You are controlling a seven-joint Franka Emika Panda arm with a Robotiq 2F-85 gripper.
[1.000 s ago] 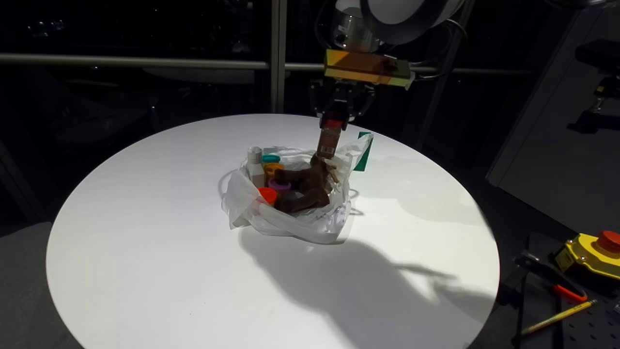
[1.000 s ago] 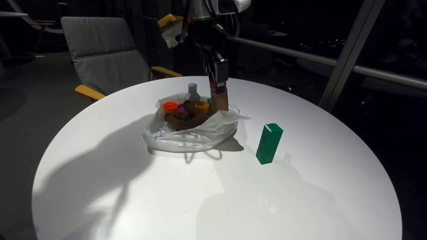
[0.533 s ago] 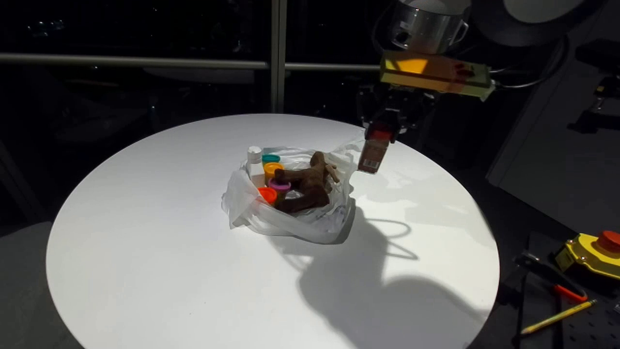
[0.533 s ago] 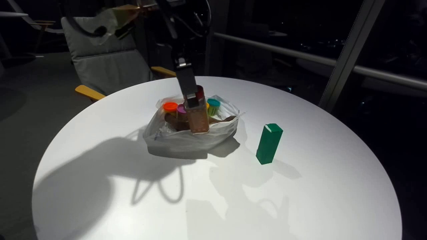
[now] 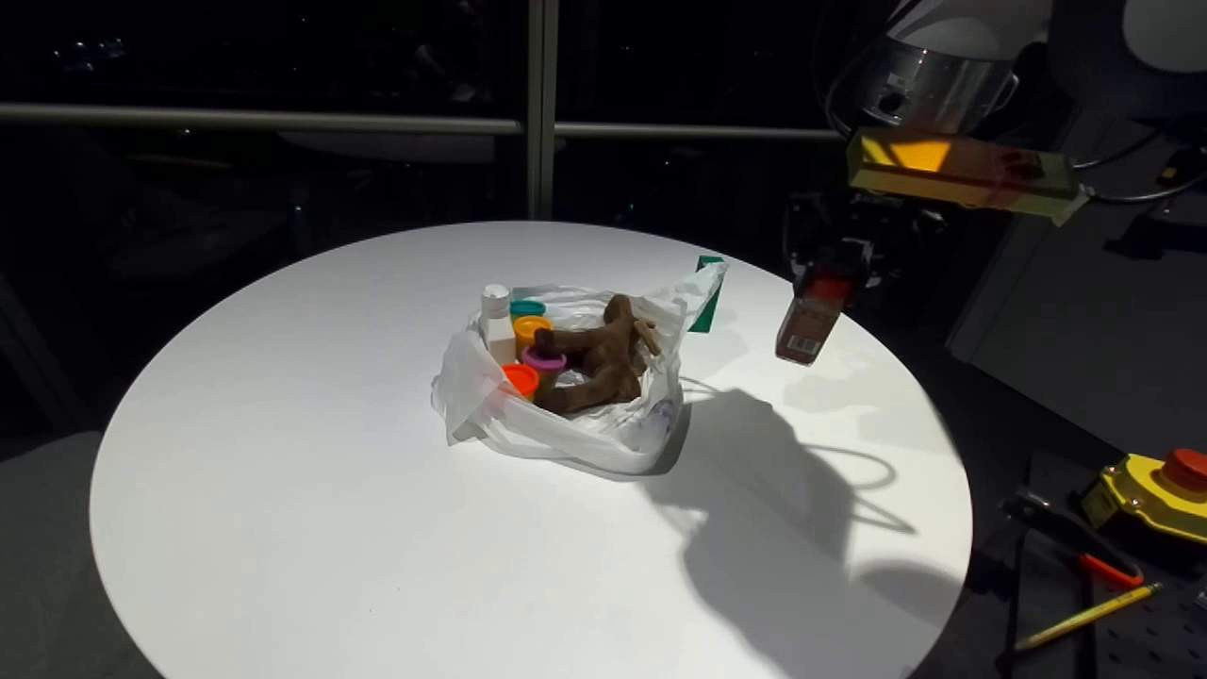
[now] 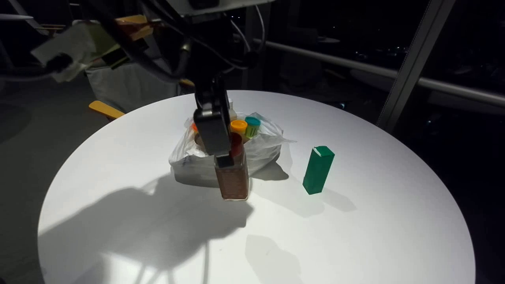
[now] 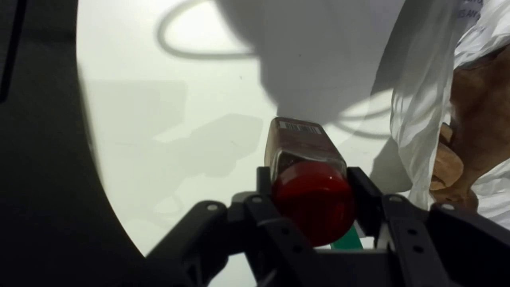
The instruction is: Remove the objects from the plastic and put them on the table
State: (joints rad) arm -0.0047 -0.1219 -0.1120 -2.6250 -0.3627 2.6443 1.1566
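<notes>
My gripper (image 7: 310,187) is shut on the red cap of a clear, squarish jar with brown contents (image 7: 305,141). In both exterior views the jar (image 5: 809,330) (image 6: 233,183) hangs tilted beside the bag, above the table or close to it; contact cannot be told. The white plastic bag (image 5: 575,443) lies open on the round white table (image 5: 283,528). In it are a brown soft toy (image 5: 608,363), a white bottle (image 5: 498,330) and several tubs with coloured lids, such as orange (image 5: 533,326) and teal (image 6: 253,121). The arm partly hides the bag in an exterior view.
A green box (image 6: 318,169) stands upright on the table beside the bag. A grey chair with a wooden armrest (image 6: 105,109) is behind the table. A yellow box with a red button (image 5: 1155,495) and a pencil (image 5: 1089,617) lie beyond the table edge.
My gripper has carried the jar sideways past the bag's rim and over the bare table. The bag, its contents and the green box stay in place.
</notes>
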